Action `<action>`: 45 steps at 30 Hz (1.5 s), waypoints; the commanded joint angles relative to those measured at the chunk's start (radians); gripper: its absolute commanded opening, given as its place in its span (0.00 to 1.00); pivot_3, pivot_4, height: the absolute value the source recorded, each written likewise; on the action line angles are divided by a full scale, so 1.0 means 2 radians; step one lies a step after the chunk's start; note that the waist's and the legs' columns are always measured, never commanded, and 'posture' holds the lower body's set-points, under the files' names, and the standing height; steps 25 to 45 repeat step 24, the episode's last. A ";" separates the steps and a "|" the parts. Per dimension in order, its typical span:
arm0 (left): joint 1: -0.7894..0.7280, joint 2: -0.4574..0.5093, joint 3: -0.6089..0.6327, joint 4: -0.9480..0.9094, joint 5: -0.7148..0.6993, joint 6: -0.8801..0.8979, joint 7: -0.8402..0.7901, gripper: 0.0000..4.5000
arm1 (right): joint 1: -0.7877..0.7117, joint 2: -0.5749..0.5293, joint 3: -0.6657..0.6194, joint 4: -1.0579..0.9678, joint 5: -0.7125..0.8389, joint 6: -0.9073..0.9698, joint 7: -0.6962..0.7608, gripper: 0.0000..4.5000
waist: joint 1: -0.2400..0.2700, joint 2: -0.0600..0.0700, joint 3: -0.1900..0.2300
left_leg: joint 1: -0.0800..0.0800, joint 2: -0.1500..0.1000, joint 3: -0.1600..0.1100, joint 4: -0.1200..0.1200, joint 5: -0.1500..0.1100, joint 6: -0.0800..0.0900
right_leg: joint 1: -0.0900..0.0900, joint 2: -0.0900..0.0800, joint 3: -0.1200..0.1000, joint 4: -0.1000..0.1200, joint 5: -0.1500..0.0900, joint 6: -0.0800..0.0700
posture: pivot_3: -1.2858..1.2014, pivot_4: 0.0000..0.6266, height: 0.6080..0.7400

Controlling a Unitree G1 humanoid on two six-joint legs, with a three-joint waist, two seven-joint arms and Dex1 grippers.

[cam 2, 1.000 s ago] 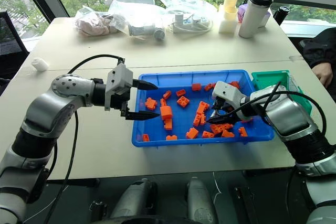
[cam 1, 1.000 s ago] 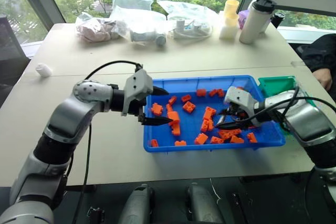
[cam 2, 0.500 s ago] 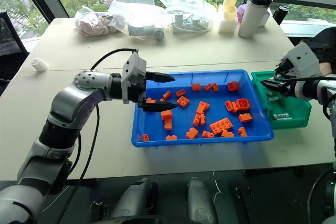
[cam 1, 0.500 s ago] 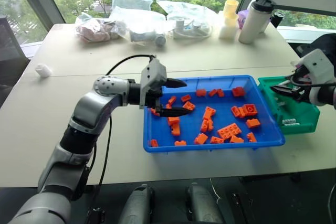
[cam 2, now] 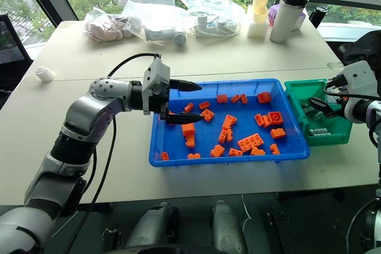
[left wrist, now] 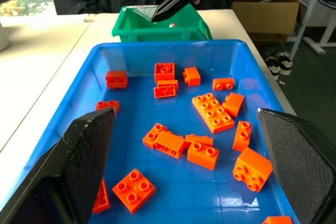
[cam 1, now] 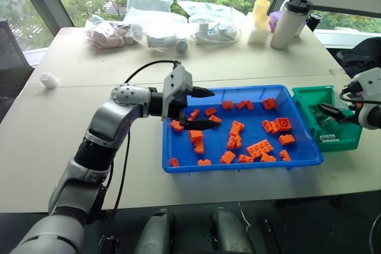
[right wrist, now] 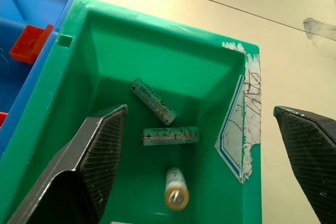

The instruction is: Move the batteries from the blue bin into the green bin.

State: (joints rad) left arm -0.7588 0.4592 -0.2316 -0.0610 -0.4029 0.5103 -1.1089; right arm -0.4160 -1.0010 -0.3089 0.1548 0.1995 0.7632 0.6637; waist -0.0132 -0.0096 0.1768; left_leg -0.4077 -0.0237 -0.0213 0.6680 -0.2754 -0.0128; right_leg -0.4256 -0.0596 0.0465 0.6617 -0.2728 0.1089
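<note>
The blue bin (cam 1: 238,165) lies at the table's front middle and holds several orange bricks (cam 1: 259,147). At its right end stands the smaller green bin (cam 1: 314,93). Several batteries lie on the green bin's (right wrist: 157,22) floor, among them one slanted (right wrist: 153,100), one lying across (right wrist: 170,136) and one end-on (right wrist: 176,188). My right gripper (right wrist: 199,108) hovers open over this bin with nothing between its fingers, and it also shows at the right edge (cam 1: 334,113). My left gripper (cam 1: 209,109) hangs open and empty over the blue bin's left part, pointing along the tray (left wrist: 100,59).
Plastic bags (cam 1: 149,25), a white bottle (cam 1: 290,23) and stacked cups (cam 1: 260,22) line the table's far side. A small white object (cam 1: 49,79) lies at the far left. A person in dark clothing (cam 1: 360,57) sits beyond the green bin.
My right gripper swung out of the blue bin's bricks to above the green bin and spread its fingers. My left gripper shifted right, over the blue bin's left end.
</note>
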 commanded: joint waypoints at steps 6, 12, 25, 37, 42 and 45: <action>0.023 0.045 0.052 -0.053 -0.022 0.026 0.013 1.00 | -0.024 0.021 -0.044 -0.090 0.090 -0.028 0.052 0.98 | -0.003 0.000 0.000 | 0.000 0.001 0.000 0.000 0.000 0.000 | 0.000 0.001 0.000 0.000 0.000 0.000 | 0.52 0.24 1.00; 0.091 0.133 0.151 -0.156 -0.107 0.138 0.036 1.00 | 0.077 0.000 -0.108 -0.230 0.238 0.098 0.143 0.98 | 0.003 0.000 0.000 | 0.000 0.001 -0.001 0.000 0.000 0.000 | 0.000 0.000 0.000 0.000 0.000 0.000 | 0.52 0.24 1.00; 0.270 0.180 0.271 -0.247 -0.169 0.211 0.125 1.00 | 0.194 -0.018 -0.136 -0.271 0.249 0.097 0.160 0.98 | 0.001 0.000 0.000 | 0.001 0.000 -0.001 0.000 0.000 0.000 | 0.002 -0.001 -0.001 -0.001 0.000 0.000 | 0.52 0.24 1.00; 0.270 0.180 0.271 -0.247 -0.169 0.211 0.125 1.00 | 0.194 -0.018 -0.136 -0.271 0.249 0.097 0.160 0.98 | 0.001 0.000 0.000 | 0.001 0.000 -0.001 0.000 0.000 0.000 | 0.002 -0.001 -0.001 -0.001 0.000 0.000 | 0.52 0.24 1.00; 0.270 0.180 0.271 -0.247 -0.169 0.211 0.125 1.00 | 0.194 -0.018 -0.136 -0.271 0.249 0.097 0.160 0.98 | 0.001 0.000 0.000 | 0.001 0.000 -0.001 0.000 0.000 0.000 | 0.002 -0.001 -0.001 -0.001 0.000 0.000 | 0.52 0.24 1.00; 0.270 0.180 0.271 -0.247 -0.169 0.211 0.125 1.00 | 0.194 -0.018 -0.136 -0.271 0.249 0.097 0.160 0.98 | 0.001 0.000 0.000 | 0.001 0.000 -0.001 0.000 0.000 0.000 | 0.002 -0.001 -0.001 -0.001 0.000 0.000 | 0.52 0.24 1.00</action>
